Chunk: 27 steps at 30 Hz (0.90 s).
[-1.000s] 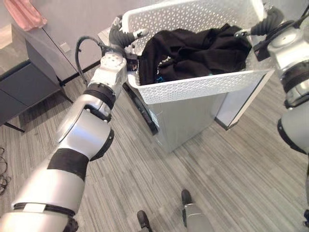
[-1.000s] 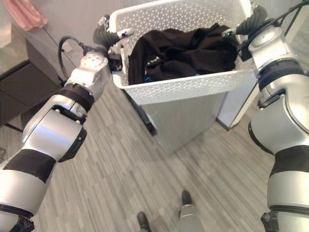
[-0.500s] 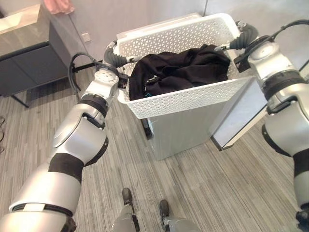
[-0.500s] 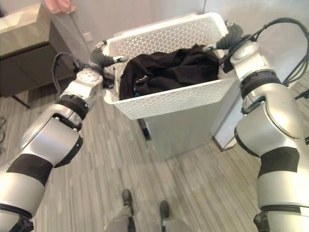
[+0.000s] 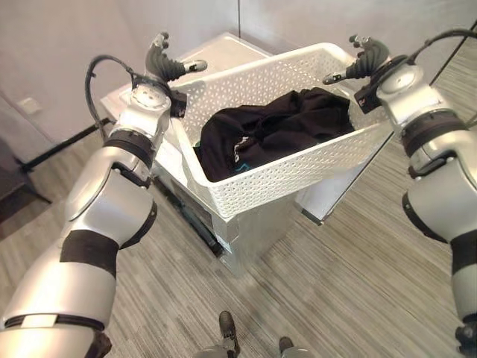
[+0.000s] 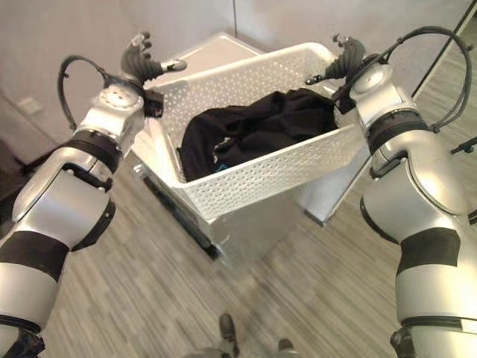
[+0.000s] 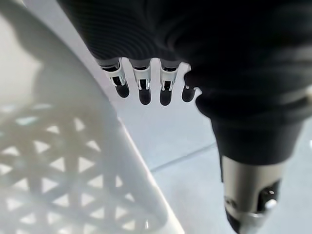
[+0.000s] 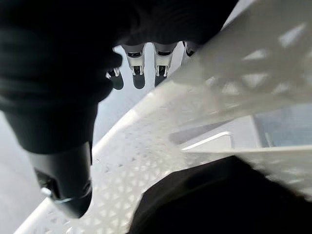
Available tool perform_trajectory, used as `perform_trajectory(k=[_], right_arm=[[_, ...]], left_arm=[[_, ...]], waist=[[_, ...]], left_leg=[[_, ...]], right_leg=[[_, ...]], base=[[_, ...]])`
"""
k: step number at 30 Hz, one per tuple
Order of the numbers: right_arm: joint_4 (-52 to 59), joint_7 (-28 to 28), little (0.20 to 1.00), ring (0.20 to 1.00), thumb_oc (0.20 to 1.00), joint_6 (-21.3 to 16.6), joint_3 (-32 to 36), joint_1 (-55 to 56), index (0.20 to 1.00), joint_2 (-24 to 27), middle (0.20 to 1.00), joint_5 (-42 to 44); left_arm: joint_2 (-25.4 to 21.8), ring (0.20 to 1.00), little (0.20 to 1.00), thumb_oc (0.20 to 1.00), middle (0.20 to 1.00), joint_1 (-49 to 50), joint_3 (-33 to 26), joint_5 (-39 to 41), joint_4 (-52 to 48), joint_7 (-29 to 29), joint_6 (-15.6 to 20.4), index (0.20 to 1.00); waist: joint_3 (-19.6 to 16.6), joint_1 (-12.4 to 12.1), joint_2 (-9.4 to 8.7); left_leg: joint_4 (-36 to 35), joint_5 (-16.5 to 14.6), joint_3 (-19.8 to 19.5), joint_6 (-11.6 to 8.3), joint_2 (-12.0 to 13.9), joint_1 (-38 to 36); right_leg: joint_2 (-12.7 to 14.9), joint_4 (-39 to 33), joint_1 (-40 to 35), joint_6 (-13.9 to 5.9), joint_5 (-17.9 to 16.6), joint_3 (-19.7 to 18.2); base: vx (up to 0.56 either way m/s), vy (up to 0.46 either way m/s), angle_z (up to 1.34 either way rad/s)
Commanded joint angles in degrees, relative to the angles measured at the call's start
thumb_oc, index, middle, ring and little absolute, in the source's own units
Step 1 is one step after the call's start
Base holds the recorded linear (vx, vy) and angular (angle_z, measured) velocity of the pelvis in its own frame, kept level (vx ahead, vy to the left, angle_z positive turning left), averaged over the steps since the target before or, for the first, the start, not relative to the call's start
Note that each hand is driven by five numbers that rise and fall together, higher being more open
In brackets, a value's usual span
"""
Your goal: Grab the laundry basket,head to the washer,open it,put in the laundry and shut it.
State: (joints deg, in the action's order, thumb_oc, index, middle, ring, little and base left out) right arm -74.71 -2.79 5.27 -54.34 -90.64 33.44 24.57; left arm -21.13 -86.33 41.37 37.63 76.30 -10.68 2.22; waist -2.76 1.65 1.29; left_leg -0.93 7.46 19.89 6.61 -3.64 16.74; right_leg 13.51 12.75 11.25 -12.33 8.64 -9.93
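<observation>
The basket [image 5: 298, 175] hangs in the air between the two arms, carried by its short ends so the load stays level and neither arm blocks the open top; its near long wall faces the robot. Inside lies the laundry [image 5: 272, 130], a dark heap settled low against the bottom, in no danger of spilling. The left hand [image 5: 160, 63] has its fingers [image 7: 141, 90] spread straight and presses against the left end, and the right hand [image 5: 369, 60] is pressed the same way against the right end. Just beyond and below stands the washer [image 5: 216, 52], lid not yet opened.
</observation>
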Motion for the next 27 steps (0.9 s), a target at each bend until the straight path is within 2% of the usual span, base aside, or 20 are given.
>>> perform_trajectory(k=[1, 2, 4, 5, 6, 7, 8, 9, 10, 11, 12, 14, 18, 27], right_arm=[[0.5, -3.1, 1.0, 1.0, 1.0, -0.8, 0.1, -8.0, 1.0, -6.1, 1.0, 1.6], [0.2, -3.4, 1.0, 1.0, 1.0, -0.5, 0.3, -7.4, 1.0, -7.1, 1.0, 1.1], [-0.3, -3.5, 1.0, 1.0, 1.0, -0.3, 0.0, -7.2, 1.0, -6.8, 1.0, 0.7], [-0.9, -4.3, 1.0, 1.0, 1.0, 0.4, -0.6, -7.0, 1.0, -7.6, 1.0, 0.5], [-1.2, -4.3, 1.0, 1.0, 1.0, 0.3, -0.4, -7.1, 1.0, -8.1, 1.0, 0.9], [-1.2, -4.3, 1.0, 1.0, 1.0, 0.3, -0.4, -7.2, 1.0, -8.1, 1.0, 0.9], [-1.4, -4.6, 1.0, 1.0, 1.0, 0.2, -0.3, -6.9, 1.0, -8.5, 1.0, 1.0], [-1.1, -5.2, 1.0, 1.0, 1.0, -0.2, 0.0, -6.0, 1.0, -9.4, 1.0, 1.4], [-0.3, -6.0, 1.0, 1.0, 1.0, 0.0, -0.4, -4.7, 1.0, -8.5, 1.0, 1.1], [1.0, -6.4, 1.0, 1.0, 1.0, 0.4, -0.7, -4.7, 1.0, -8.0, 1.0, 1.4], [2.4, -6.7, 1.0, 1.0, 1.0, -0.3, -0.5, -4.6, 1.0, -8.1, 1.0, 2.3], [1.7, -6.3, 1.0, 1.0, 1.0, -0.3, 0.1, -4.4, 1.0, -8.4, 1.0, 3.5], [0.2, -7.4, 1.0, 1.0, 1.0, -0.4, -0.4, -3.4, 1.0, -8.0, 1.0, 3.2], [-1.0, -6.2, 1.0, 1.0, 1.0, -2.2, -5.6, -6.8, 1.0, -4.6, 1.0, -8.8]], left_arm=[[7.9, 1.0, 1.0, 1.0, 1.0, -4.9, -1.8, -1.2, 1.5, 0.9, 0.4, 1.0], [7.2, 1.0, 1.0, 1.0, 1.0, -5.2, -1.7, -1.6, 1.9, 1.1, 0.0, 1.0], [6.5, 1.0, 1.0, 1.0, 1.0, -5.2, -1.2, -2.4, 2.4, 1.4, -0.4, 1.0], [6.0, 1.0, 1.0, 1.0, 1.0, -5.9, -1.0, -3.5, 2.6, 2.4, -1.1, 1.0], [5.8, 1.0, 1.0, 1.0, 1.0, -6.4, -1.1, -3.8, 2.7, 2.6, -1.2, 1.0], [5.8, 1.0, 1.0, 1.0, 1.0, -6.4, -1.1, -3.8, 2.7, 2.6, -1.2, 1.0], [5.6, 1.0, 1.0, 1.0, 1.0, -6.8, -1.2, -4.8, 2.9, 2.5, -1.2, 1.0], [5.3, 1.0, 1.0, 1.0, 1.0, -6.7, -1.6, -5.2, 3.0, 2.1, -1.1, 1.0], [4.9, 1.0, 1.0, 1.0, 1.0, -6.0, -1.5, -5.9, 2.5, 1.7, -0.6, 1.0], [4.2, 1.0, 1.0, 1.0, 1.0, -5.2, -1.6, -6.5, 2.3, 2.1, -0.8, 1.0], [5.1, 1.0, 1.0, 1.0, 1.0, -5.2, -1.6, -7.8, 1.8, 1.7, -0.8, 1.0], [5.4, 1.0, 1.0, 1.0, 1.0, -5.4, -1.3, -8.5, 2.6, 1.8, -0.7, 1.0], [4.1, 1.0, 1.0, 1.0, 1.0, -5.1, 0.2, -12.2, 3.4, 2.0, -1.4, 1.0], [4.5, 1.0, 1.0, 1.0, 1.0, -3.7, -0.6, -13.0, 0.4, 1.6, -0.2, 1.0]], waist=[[4.6, 0.3, -1.25], [4.4, -0.6, -1.11], [4.0, -0.7, -1.41], [3.3, -0.2, -1.87], [3.4, -0.2, -1.59], [3.5, -0.1, -1.56], [4.1, -0.1, -1.04], [6.0, -0.1, -0.6], [7.4, 1.5, -0.44], [7.8, 2.2, -0.64], [8.4, 2.1, -0.98], [8.6, 1.7, -1.29], [6.5, 1.1, -1.77], [3.5, 0.8, -2.58]], left_leg=[[4.4, -3.0, 3.6, -7.16, 2.1, 2.7], [3.3, -3.3, 5.3, -6.94, 2.7, 0.9], [2.9, -3.6, 5.8, -6.93, 2.3, 0.3], [1.7, -3.4, 5.7, -7.29, 1.4, -0.8], [0.5, -3.2, 5.7, -7.52, 1.6, -1.8], [0.4, -3.1, 5.6, -7.53, 1.5, -1.9], [-1.1, -3.4, 5.5, -7.91, 2.1, -4.2], [-1.6, -4.9, 4.7, -9.13, 3.3, -8.7], [-0.9, -4.6, 3.8, -9.35, 4.0, -10.0], [0.0, -5.2, 3.0, -9.52, 4.0, -11.0], [0.7, -4.6, 2.7, -10.01, 4.2, -10.4], [0.5, -4.1, 2.9, -10.36, 4.3, -10.3], [-0.9, -3.4, 1.4, -10.53, 4.6, -10.7], [-3.4, -3.0, -0.5, -10.43, 4.1, -11.6]], right_leg=[[-0.1, -10.5, -13.2, 3.73, -14.2, 3.7], [0.2, -8.9, -13.0, 3.98, -15.4, 8.8], [-0.7, -9.2, -14.0, 4.04, -15.8, 10.0], [-5.3, -12.1, -13.0, 4.53, -12.2, 7.3], [-6.8, -13.3, -11.1, 4.97, -9.9, 7.5], [-6.8, -13.1, -11.1, 4.97, -9.8, 7.5], [-7.6, -14.3, -7.6, 5.35, -9.7, 10.1], [-7.9, -14.6, 0.1, 5.2, -12.0, 15.6], [-7.8, -13.7, 0.3, 5.53, -13.4, 15.3], [-7.5, -14.6, -1.3, 5.25, -13.8, 14.2], [-7.9, -15.2, -1.9, 5.67, -14.3, 12.8], [-8.2, -16.7, -2.7, 5.84, -14.7, 13.0], [-9.0, -17.5, -4.7, 6.51, -14.1, 14.8], [-9.2, -17.8, -5.7, 6.41, -13.8, 15.4]], base=[[0.09, 0.09, -0.19], [0.05, 0.061, -0.22], [0.07, 0.09, -0.3], [0.11, 0.107, -0.36], [0.09, 0.078, -0.36], [0.08, 0.002, -0.3], [0.17, -0.103, -0.53], [0.18, -0.171, -0.58], [0.18, -0.176, -1.01], [0.02, -0.128, -0.5], [0.0, -0.088, 0.16], [-0.03, -0.083, 0.91], [0.04, -0.09, 0.32], [0.03, -0.027, 0.13]])
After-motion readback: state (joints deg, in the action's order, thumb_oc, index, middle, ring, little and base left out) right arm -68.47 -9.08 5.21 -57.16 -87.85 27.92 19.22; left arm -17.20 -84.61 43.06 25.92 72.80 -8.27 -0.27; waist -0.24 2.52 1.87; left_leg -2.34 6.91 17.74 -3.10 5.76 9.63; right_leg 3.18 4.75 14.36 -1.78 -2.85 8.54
